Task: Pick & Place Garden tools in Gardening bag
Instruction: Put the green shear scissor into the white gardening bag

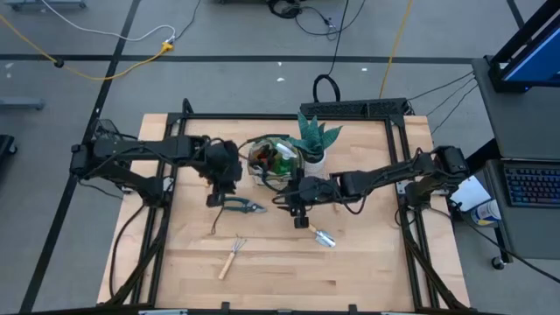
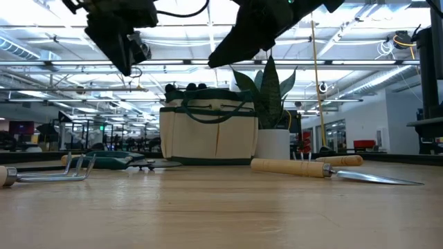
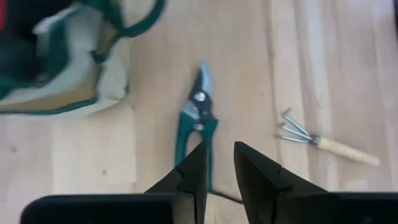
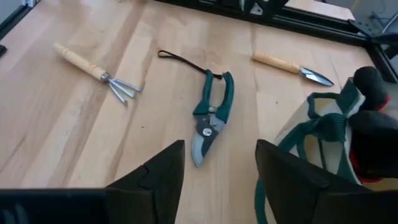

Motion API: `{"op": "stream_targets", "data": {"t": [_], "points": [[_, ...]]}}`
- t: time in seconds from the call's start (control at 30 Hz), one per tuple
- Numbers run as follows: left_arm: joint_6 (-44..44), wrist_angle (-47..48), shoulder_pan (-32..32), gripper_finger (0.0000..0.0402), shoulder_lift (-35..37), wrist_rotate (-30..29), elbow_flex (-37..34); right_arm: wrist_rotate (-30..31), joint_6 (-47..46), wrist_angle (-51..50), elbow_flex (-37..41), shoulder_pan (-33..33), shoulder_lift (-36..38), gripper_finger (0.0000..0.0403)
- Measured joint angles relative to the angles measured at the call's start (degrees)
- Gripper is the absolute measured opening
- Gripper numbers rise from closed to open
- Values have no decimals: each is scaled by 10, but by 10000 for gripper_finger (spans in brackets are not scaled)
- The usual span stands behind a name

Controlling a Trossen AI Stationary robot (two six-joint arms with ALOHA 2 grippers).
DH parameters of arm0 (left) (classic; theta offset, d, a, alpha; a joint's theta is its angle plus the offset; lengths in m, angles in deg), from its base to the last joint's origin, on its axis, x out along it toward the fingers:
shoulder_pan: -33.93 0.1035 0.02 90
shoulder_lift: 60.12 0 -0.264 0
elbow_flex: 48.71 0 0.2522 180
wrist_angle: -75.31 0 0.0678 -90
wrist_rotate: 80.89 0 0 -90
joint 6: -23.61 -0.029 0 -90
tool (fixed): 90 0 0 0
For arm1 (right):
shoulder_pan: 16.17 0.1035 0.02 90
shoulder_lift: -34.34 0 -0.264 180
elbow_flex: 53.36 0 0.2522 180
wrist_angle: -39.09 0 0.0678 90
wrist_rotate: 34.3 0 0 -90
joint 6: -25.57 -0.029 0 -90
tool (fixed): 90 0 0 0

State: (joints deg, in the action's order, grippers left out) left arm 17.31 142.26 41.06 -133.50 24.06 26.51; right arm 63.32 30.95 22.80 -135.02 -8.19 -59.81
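The gardening bag [image 1: 276, 157] stands upright at the table's far middle, with red, black and green things inside. Green-handled pruning shears [image 1: 239, 206] lie flat in front of it. A wooden-handled rake [image 1: 231, 256] lies nearer the front edge. One trowel [image 1: 318, 234] lies right of the shears and another [image 4: 291, 65] lies beside my left arm. My left gripper [image 3: 217, 177] hangs above the shears' handle end, its fingers a narrow gap apart with nothing between them. My right gripper [image 4: 217, 168] hangs half open in front of the bag, to the right of the shears.
A teal spiky plant in a white pot [image 1: 313, 142] stands against the bag's right side. A dark frame [image 1: 350, 109] runs along the table's far and side edges. Bare wood [image 1: 289, 280] stretches along the near edge.
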Motion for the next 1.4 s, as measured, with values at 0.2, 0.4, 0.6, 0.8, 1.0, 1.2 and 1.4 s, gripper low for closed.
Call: {"op": "stream_targets", "data": {"t": [0.2, 0.4, 0.6, 0.8, 1.0, 1.2, 1.4], "points": [[0, 3, -45, 81, -5, 11, 0, -1, -2, 10, 11, 8, 0, 188], [26, -1, -61, 107, -5, -11, 0, -2, -2, 9, 30, 8, 0, 187], [35, -8, -62, 183, -5, -72, 0, -2, -2, 10, 40, 11, 0, 188], [39, -56, -64, 231, -5, -75, -23, -2, -2, 9, 50, 11, 0, 185], [50, -136, -65, 234, -5, -71, -101, -2, -2, 10, 50, 11, 0, 186], [58, -228, -49, 234, -5, -71, -179, -2, -2, 10, 50, 11, 0, 184], [54, -245, -35, 234, -6, -99, -219, -3, -11, 10, 50, 11, 0, 186]]}}
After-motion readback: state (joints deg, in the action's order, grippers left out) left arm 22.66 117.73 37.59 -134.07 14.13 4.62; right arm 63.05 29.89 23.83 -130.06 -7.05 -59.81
